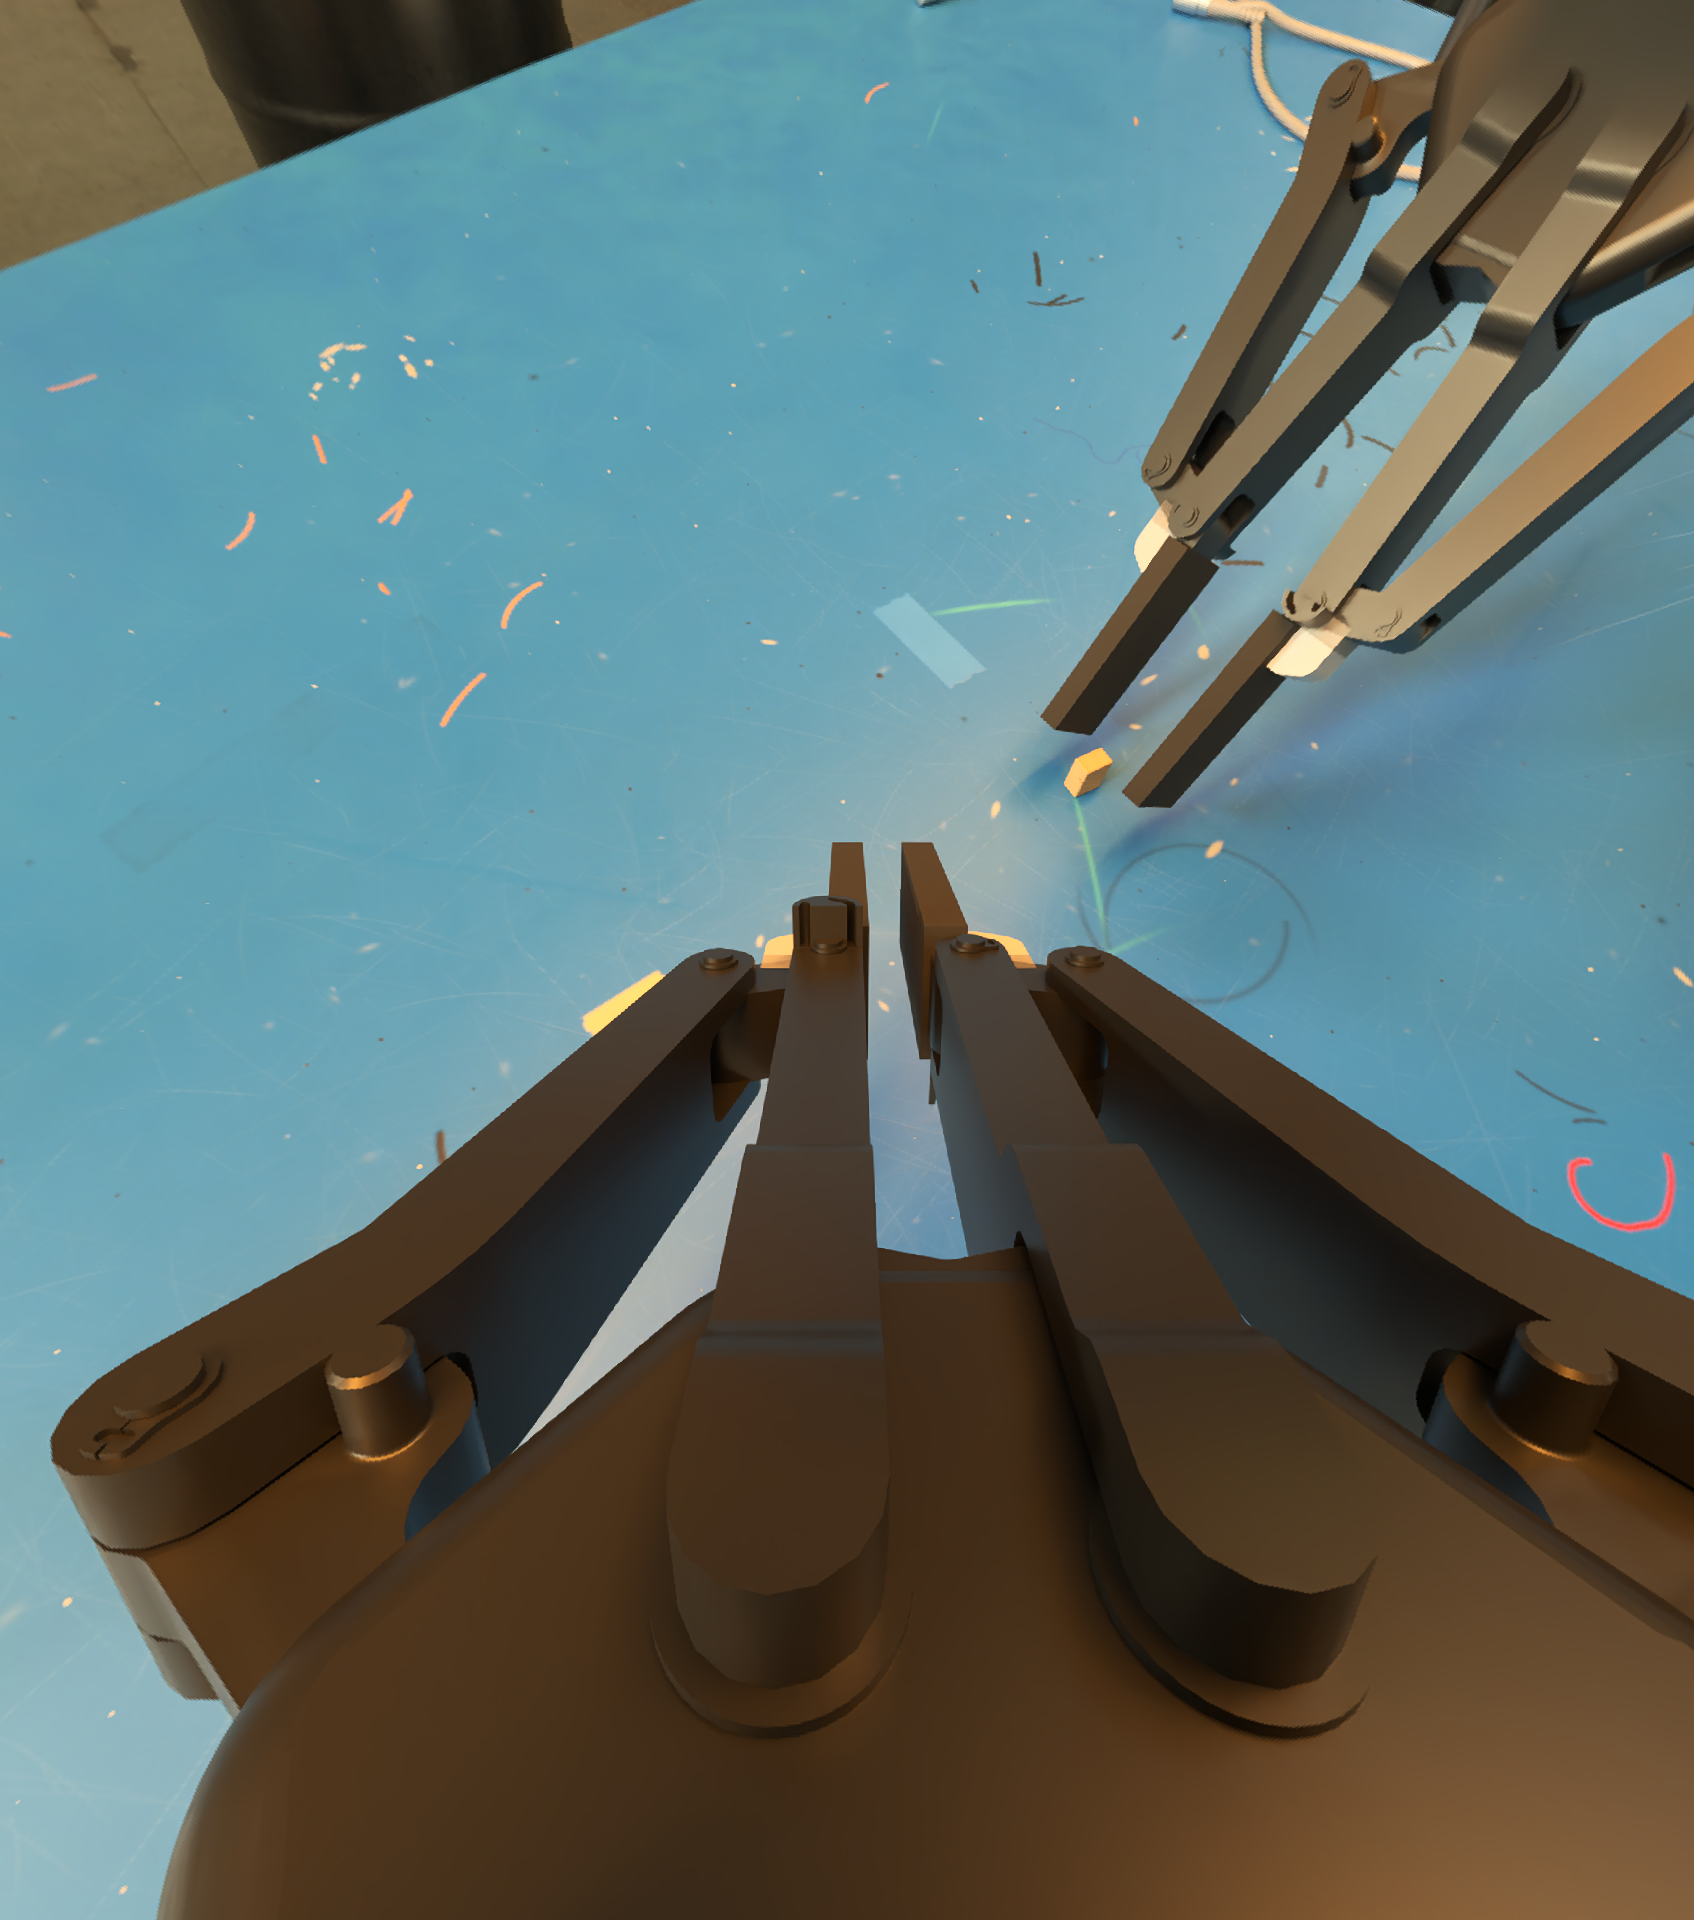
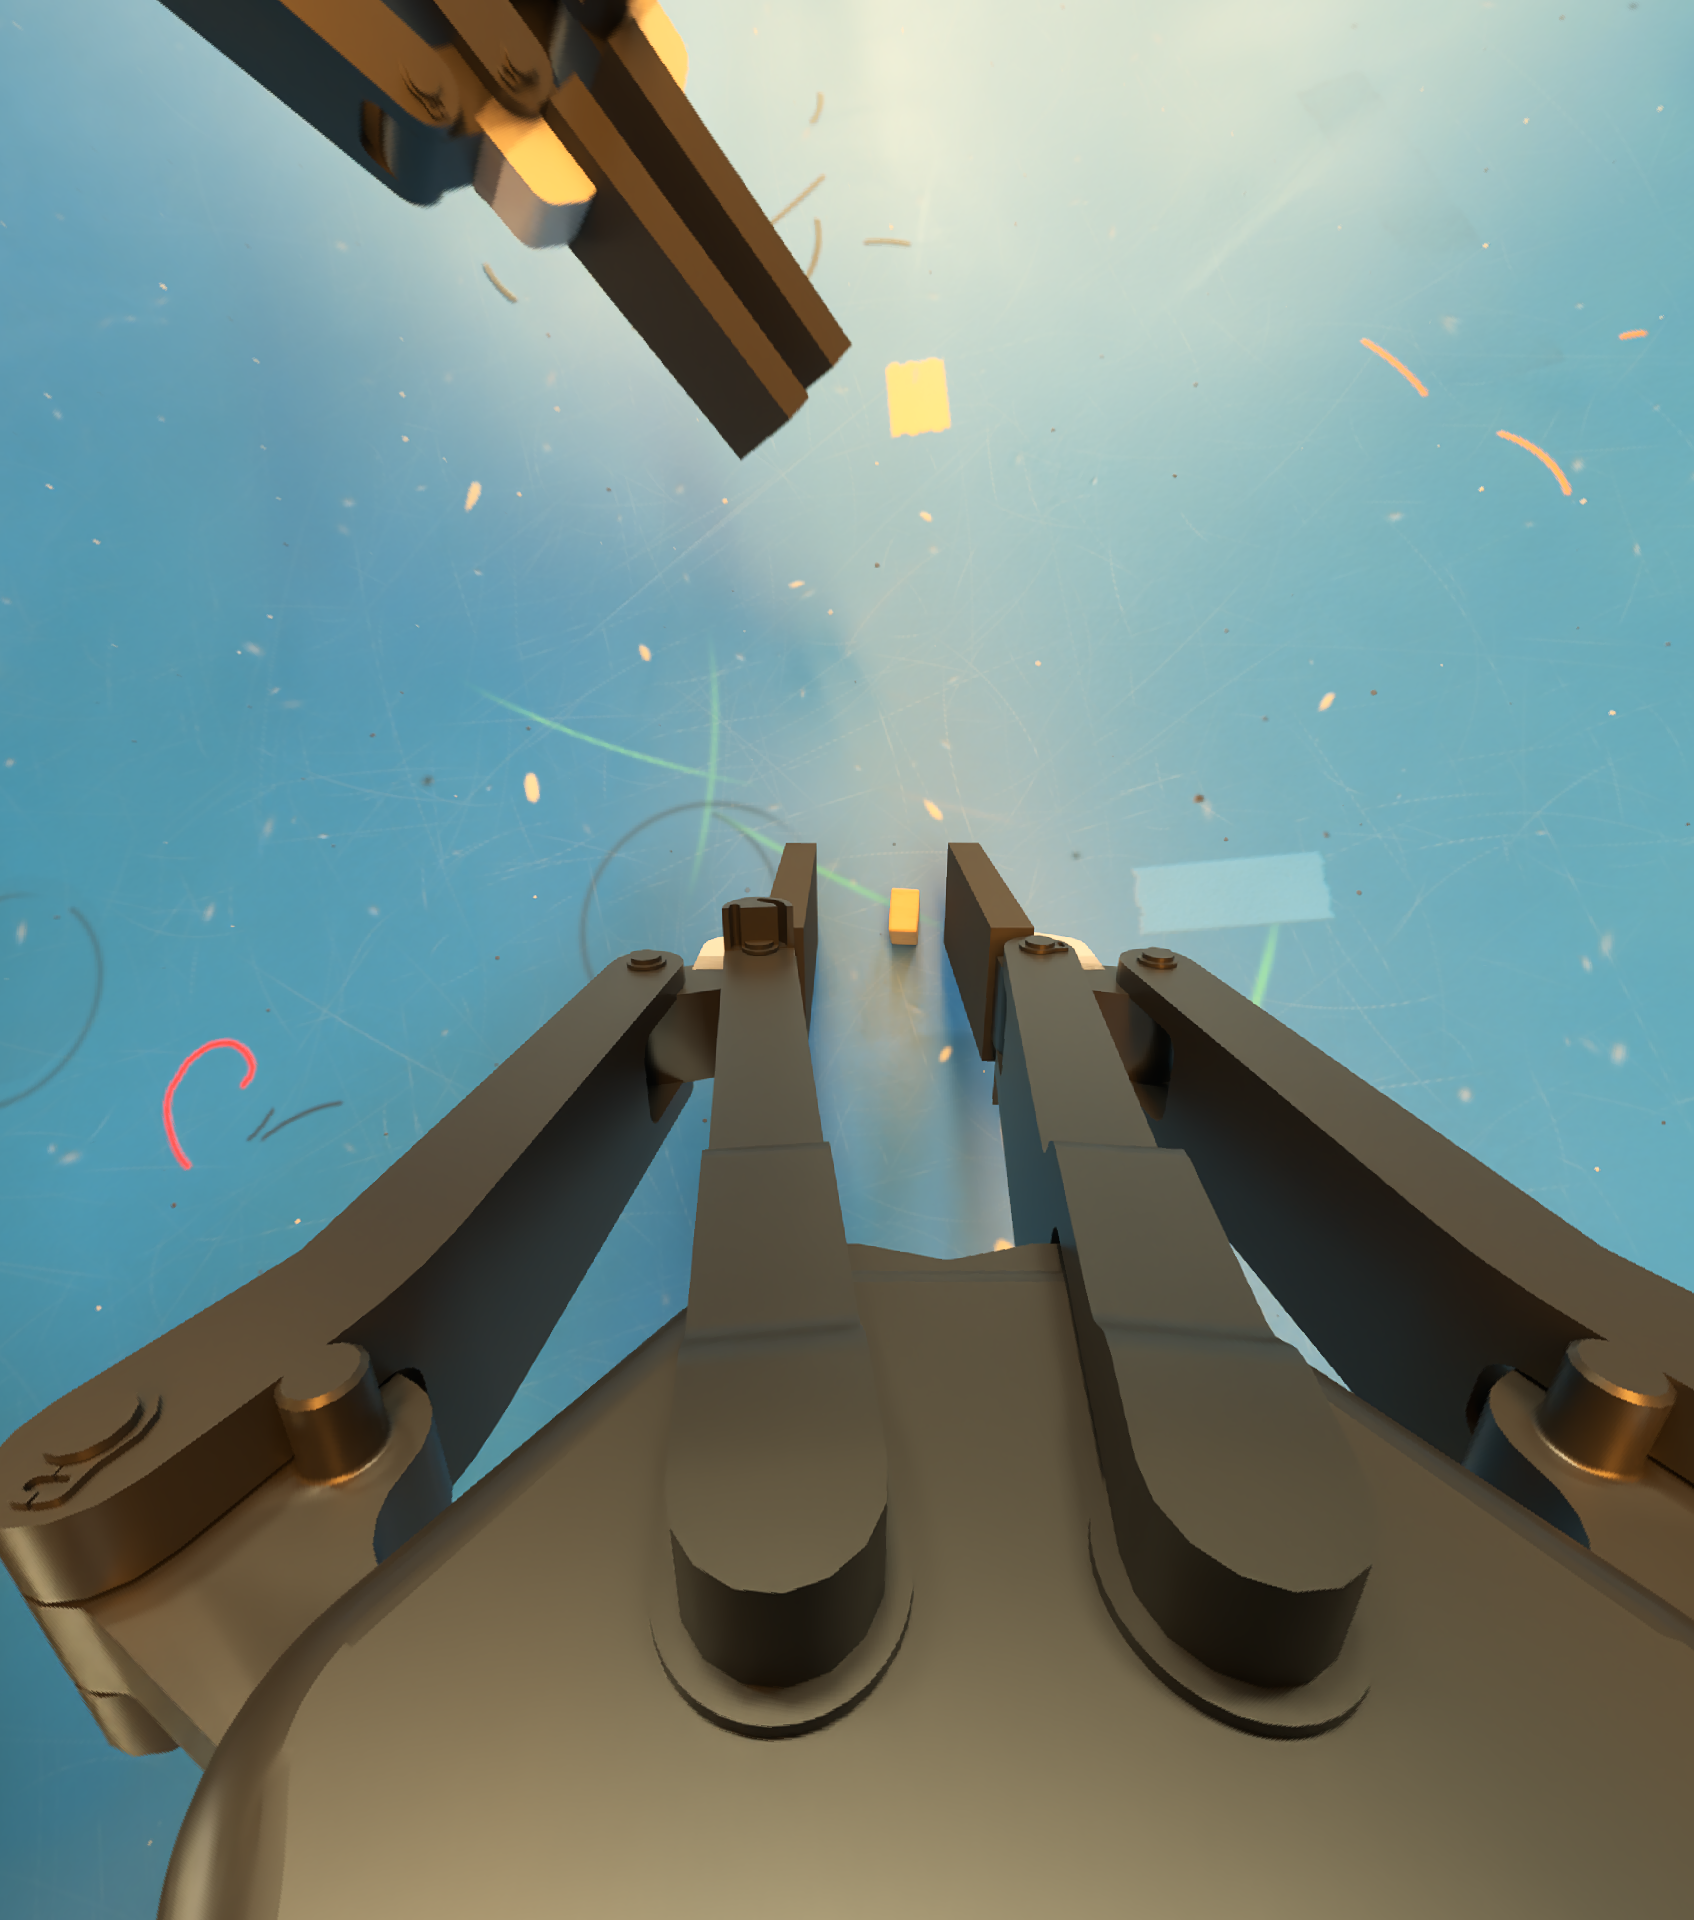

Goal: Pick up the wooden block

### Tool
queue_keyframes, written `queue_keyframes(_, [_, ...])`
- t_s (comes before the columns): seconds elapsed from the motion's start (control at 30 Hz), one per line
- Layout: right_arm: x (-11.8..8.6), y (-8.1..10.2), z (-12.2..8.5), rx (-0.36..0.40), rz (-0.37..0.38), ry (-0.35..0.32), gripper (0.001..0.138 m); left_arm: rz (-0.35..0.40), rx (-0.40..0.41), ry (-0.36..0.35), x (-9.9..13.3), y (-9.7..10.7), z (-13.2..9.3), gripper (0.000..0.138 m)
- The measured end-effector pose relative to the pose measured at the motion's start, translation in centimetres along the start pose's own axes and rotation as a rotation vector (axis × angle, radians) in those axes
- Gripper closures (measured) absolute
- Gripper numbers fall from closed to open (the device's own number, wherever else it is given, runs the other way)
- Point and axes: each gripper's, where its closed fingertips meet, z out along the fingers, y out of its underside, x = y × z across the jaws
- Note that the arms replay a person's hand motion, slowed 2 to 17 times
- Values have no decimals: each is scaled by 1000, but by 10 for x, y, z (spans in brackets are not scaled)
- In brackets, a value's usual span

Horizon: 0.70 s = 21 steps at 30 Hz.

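The wooden block [image 2: 904, 914] is a small yellow-tan piece lying on the blue table [image 2: 1342, 644]. In the right wrist view it sits between the fingertips of my right gripper [image 2: 884, 883], which is open, with a gap on each side of the block. In the left wrist view the block [image 1: 1087, 772] lies between the right gripper's [image 1: 1111, 756] two dark fingers, which reach down from the upper right. My left gripper [image 1: 882, 878] is shut and empty, a short way in front of the block. It also shows at the top of the right wrist view [image 2: 791, 400].
A flat yellow patch [image 2: 917, 396] lies on the table by the left gripper's tip. A pale blue tape strip [image 1: 926, 639] lies near the block. A white rope [image 1: 1269, 62] and a black cylinder [image 1: 386, 73] are at the table's far edge.
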Motion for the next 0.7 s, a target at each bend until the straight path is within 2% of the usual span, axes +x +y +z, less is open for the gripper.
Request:
queue_keyframes(0.17, [-1,1,8,-16,6,23,106,25,33,-34,-4,-4,-5,129])
queue_keyframes(0.4, [3,0,11,-24,7,60,110,2,69,-24,-7,-8,-5,129])
queue_keyframes(0.7, [4,0,11,-23,36,64,113,3,70,-25,-9,-1,-4,129])
